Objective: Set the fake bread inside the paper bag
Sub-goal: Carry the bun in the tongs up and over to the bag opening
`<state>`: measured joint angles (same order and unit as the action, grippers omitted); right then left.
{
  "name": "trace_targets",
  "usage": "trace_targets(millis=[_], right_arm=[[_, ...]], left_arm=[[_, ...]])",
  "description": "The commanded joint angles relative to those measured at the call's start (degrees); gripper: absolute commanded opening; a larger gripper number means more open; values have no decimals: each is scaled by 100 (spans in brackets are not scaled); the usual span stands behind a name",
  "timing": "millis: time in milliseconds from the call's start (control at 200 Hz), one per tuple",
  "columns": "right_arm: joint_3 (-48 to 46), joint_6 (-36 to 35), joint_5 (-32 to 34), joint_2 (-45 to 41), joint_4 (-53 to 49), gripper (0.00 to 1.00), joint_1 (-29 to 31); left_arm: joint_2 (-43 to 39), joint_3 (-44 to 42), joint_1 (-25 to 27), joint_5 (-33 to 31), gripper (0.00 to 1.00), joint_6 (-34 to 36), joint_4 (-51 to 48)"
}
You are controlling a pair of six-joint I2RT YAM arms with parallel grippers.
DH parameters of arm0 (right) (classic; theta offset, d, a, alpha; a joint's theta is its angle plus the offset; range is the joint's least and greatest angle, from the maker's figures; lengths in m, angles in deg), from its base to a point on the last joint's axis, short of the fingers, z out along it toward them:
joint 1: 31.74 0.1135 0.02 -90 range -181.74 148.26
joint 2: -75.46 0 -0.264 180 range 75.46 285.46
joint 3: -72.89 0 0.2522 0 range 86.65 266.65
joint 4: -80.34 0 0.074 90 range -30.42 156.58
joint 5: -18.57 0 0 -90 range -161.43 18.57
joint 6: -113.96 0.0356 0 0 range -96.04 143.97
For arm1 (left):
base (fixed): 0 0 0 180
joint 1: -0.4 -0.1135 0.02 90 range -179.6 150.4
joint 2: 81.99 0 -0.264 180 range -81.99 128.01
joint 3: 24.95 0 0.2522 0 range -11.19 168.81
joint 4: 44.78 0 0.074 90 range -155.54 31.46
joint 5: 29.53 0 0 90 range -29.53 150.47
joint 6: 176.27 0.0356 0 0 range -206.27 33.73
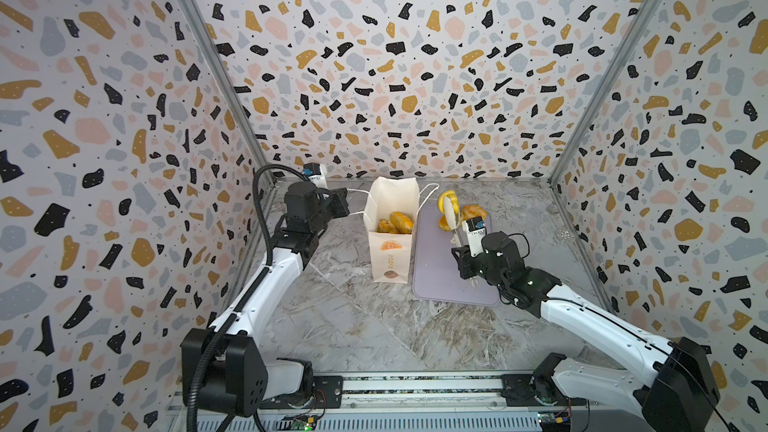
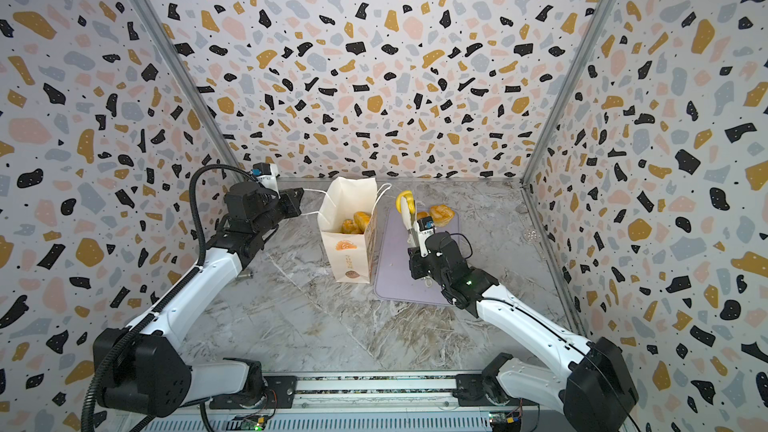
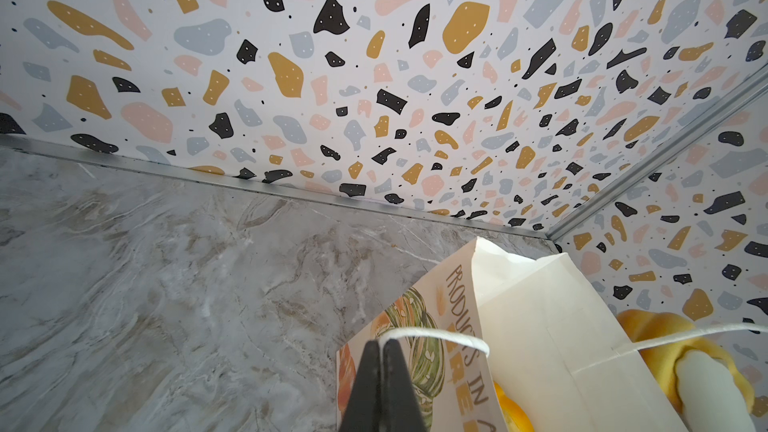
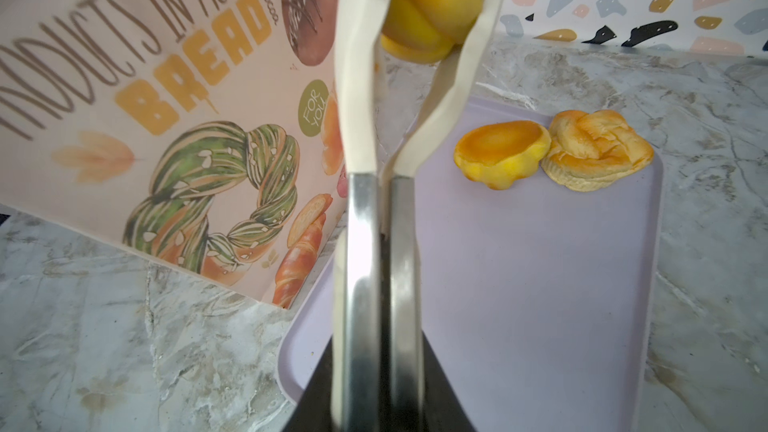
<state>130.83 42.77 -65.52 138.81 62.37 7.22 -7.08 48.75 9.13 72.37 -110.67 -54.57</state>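
A bun [image 1: 443, 198] is held just right of the paper bag [image 1: 388, 255] in tongs [image 1: 450, 214] clamped by the right hand [image 1: 458, 248]; the bag's handle [image 3: 436, 336] is pinched by the left hand [image 3: 381, 353].

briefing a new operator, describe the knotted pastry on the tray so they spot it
Find the lilac tray beside the standing paper bag. Two breads sit side by side at its far end; the knotted pastry is the one farther from the bag. It is pale and flaky, unlike the smooth yellow cup-shaped bun next to it.
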Motion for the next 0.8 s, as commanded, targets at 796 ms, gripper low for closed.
trace_targets(millis=[796], right_arm=[[573,125,22,-785,368,20,68]], left_arm=[[-51,90,15,84,0,76,98]])
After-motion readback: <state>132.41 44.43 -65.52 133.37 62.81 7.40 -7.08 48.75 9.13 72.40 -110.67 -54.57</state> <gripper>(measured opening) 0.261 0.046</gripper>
